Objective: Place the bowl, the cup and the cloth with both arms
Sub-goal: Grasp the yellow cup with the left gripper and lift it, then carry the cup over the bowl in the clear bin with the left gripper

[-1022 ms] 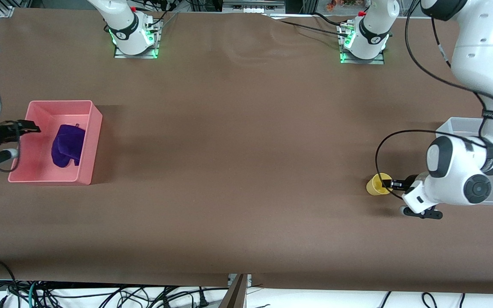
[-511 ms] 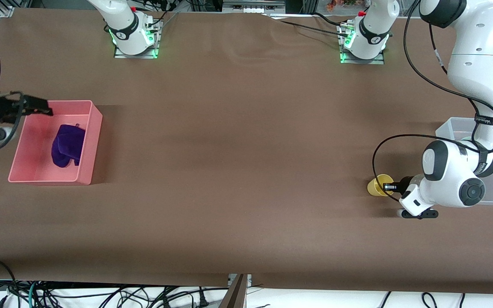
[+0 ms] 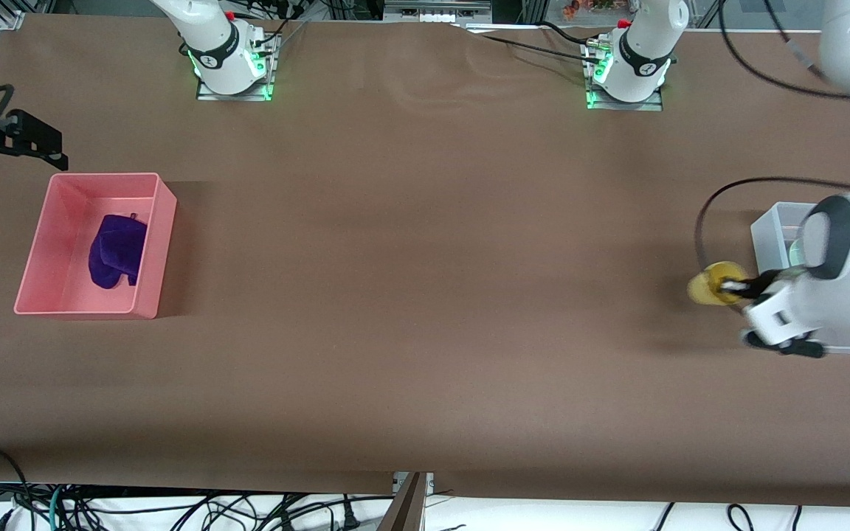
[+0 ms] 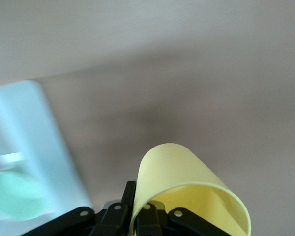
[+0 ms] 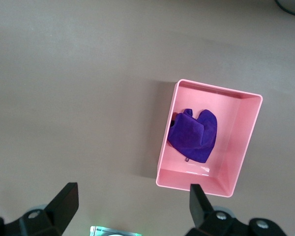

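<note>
My left gripper [image 3: 739, 289] is shut on the wall of the yellow cup [image 3: 707, 287], one finger inside and one outside. It holds the cup tilted in the air over the table, beside the clear bin [image 3: 766, 225]. The left wrist view shows the cup [image 4: 187, 167] pinched in the gripper [image 4: 137, 209] and the green bowl [image 4: 11, 194] inside the bin [image 4: 24, 123]. The bowl [image 3: 794, 253] is mostly hidden by the arm. The purple cloth [image 3: 116, 249] lies crumpled in the pink bin [image 3: 158, 243]. My right gripper [image 3: 45, 144] hangs open and holds nothing, over the table beside that bin.
In the right wrist view the open gripper [image 5: 133, 206] looks down on the pink bin [image 5: 248, 142] and the cloth [image 5: 194, 135]. Both arm bases stand along the table's edge farthest from the front camera. Brown table surface lies between the two bins.
The left gripper shut on the cup, lifted it and carried it toward the clear bin. The right gripper rose away from the pink bin, leaving the cloth inside.
</note>
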